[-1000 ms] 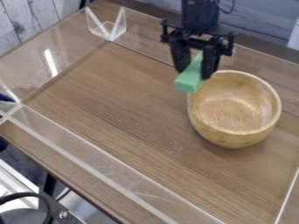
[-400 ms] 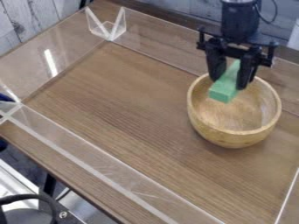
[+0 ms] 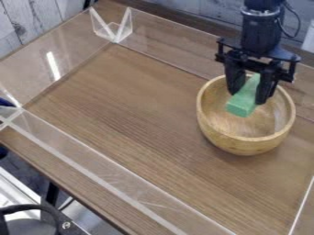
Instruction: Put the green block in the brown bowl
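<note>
We find the green block (image 3: 244, 97) held roughly level, one end toward the camera, its sides caught between the two dark fingers (image 3: 233, 77) of the claw (image 3: 254, 84). The claw is clamped on the block, pointing straight down. The block's near end hangs inside the rim of the brown bowl (image 3: 218, 131), over the hollow. We cannot tell whether that end touches the bowl's floor.

The bowl is round, light wood, thick-walled, grain showing. It sits on the right side of the table (image 3: 135, 119), and the claw and its black arm (image 3: 263, 23) come down over the bowl's far half.

The table top is brown wood-grain laminate, running diagonally through the view. A low clear wall (image 3: 117, 188) borders the near edge and the left end; another clear wall runs along the far side behind the bowl. A small clear folded piece (image 3: 113, 26) stands at the far left corner. Beyond it we note pale whitewashed boards (image 3: 31, 23). At the lower left, below the table edge, a dark cable loop (image 3: 28, 218) shows against a lighter floor.
</note>
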Tool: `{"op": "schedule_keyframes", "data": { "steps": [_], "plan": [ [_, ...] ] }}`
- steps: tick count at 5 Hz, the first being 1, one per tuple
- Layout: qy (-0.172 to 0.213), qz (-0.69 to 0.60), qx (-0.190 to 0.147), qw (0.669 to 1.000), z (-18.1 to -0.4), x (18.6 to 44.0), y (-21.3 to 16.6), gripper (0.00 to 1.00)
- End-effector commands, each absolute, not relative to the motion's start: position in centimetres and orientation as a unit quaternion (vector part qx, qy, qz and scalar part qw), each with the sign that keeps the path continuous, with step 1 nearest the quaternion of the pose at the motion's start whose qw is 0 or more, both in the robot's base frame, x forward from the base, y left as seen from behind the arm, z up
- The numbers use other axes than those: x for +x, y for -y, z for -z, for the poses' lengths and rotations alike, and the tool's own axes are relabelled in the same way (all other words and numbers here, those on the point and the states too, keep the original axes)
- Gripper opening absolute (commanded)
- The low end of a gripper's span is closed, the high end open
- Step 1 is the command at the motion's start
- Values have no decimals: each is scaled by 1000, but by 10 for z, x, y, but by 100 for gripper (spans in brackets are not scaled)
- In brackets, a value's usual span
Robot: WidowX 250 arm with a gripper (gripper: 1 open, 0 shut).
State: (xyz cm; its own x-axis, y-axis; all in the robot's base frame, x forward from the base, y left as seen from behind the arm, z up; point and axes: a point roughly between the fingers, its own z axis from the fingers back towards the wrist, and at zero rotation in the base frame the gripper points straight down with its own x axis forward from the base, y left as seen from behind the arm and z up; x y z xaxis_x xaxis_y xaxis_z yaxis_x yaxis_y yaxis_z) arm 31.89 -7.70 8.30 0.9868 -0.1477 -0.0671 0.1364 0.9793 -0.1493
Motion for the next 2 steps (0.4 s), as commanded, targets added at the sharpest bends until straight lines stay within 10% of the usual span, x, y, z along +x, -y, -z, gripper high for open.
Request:
{"op": "schedule_keyframes", "data": {
  "steps": [1, 2],
  "plan": [
    [-10, 79, -72, 994, -96, 326, 82, 0],
    [-13, 83, -71, 994, -94, 323, 83, 0]
  ]
}}
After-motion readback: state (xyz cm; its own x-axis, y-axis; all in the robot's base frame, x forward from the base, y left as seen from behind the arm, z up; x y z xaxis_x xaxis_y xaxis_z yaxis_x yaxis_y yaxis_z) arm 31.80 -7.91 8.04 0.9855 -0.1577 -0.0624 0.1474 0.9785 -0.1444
